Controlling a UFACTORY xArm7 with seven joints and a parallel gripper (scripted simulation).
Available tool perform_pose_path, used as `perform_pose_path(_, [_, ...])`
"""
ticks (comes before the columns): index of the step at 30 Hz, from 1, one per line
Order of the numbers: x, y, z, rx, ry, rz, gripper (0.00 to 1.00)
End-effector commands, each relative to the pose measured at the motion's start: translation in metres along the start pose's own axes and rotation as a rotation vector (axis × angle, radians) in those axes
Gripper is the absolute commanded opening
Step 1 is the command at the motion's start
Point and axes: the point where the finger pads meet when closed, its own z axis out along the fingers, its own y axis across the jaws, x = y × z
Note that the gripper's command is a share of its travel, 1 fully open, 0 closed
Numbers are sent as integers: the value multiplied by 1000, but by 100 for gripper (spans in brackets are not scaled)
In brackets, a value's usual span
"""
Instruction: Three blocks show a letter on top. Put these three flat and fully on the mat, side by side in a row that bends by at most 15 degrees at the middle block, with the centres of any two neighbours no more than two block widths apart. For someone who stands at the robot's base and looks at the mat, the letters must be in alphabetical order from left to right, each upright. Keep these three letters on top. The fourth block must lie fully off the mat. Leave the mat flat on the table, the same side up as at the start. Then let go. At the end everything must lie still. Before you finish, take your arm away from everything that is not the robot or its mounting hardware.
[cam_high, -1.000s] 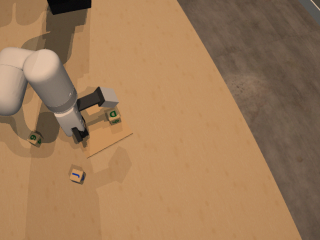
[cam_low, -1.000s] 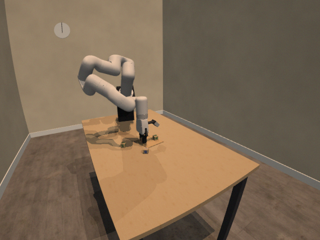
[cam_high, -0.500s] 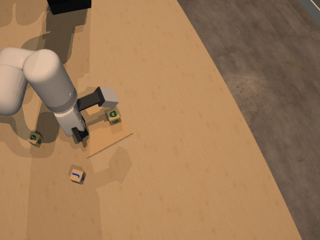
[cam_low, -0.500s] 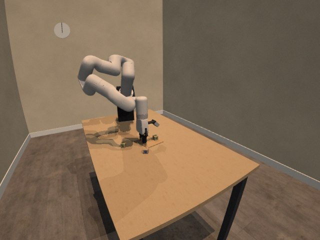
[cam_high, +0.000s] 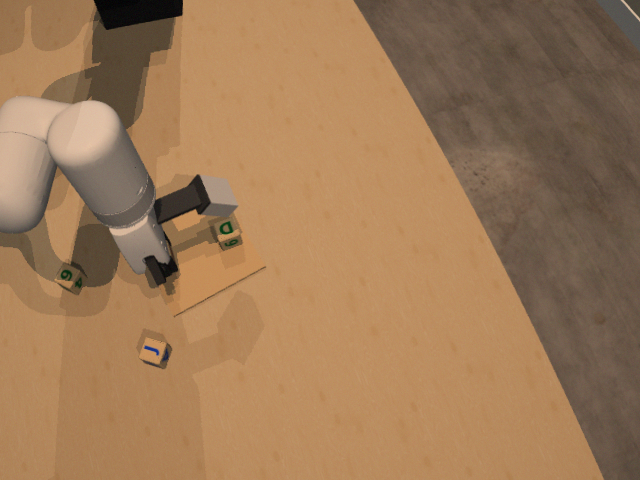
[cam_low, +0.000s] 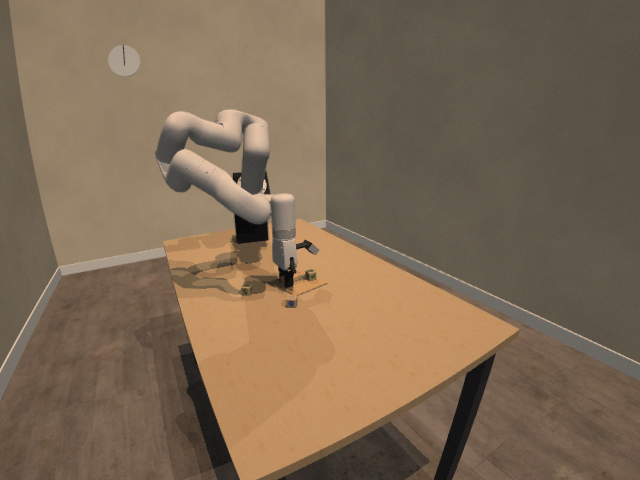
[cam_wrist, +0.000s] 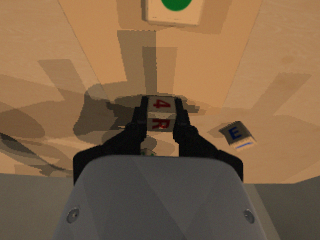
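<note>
My gripper (cam_high: 167, 275) (cam_low: 287, 281) (cam_wrist: 160, 106) points down over the mat's left part in the top view, shut on a block (cam_wrist: 161, 120) with a red R and a red 4; R seems to be on top. Whether that block touches the mat is hidden. The D block (cam_high: 227, 235) (cam_low: 310, 274) (cam_wrist: 192, 12) stands on the mat (cam_high: 201, 279) (cam_low: 310, 288) (cam_wrist: 215, 55), with a green D on top. The J block (cam_high: 153, 351) (cam_low: 291, 302) (cam_wrist: 236, 133) lies off the mat, blue J on top and E on a side. The green-marked block (cam_high: 68, 276) (cam_low: 246, 290) lies off the mat, a 6-like mark on top.
The wrist camera's grey housing (cam_high: 219, 196) (cam_low: 312, 248) sticks out on a black bracket, above and close to the D block in the top view. The black robot base (cam_high: 139, 12) (cam_low: 251, 229) stands at the back. Arm shadows cross the table (cam_high: 336, 335) (cam_low: 377, 361).
</note>
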Motion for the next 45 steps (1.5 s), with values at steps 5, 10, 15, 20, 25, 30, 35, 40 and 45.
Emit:
perform_pose_path(5, [0,0,0,-1,1,-1,27])
perform_pose_path(10, [0,0,0,-1,1,-1,27])
perform_pose_path(15, [0,0,0,-1,1,-1,27])
perform_pose_path(20, [0,0,0,-1,1,-1,27])
perform_pose_path(25, [0,0,0,-1,1,-1,27])
perform_pose_path(30, [0,0,0,-1,1,-1,27])
perform_pose_path(35, [0,0,0,-1,1,-1,27])
perform_pose_path(40, [0,0,0,-1,1,-1,27])
perform_pose_path(45, [0,0,0,-1,1,-1,35])
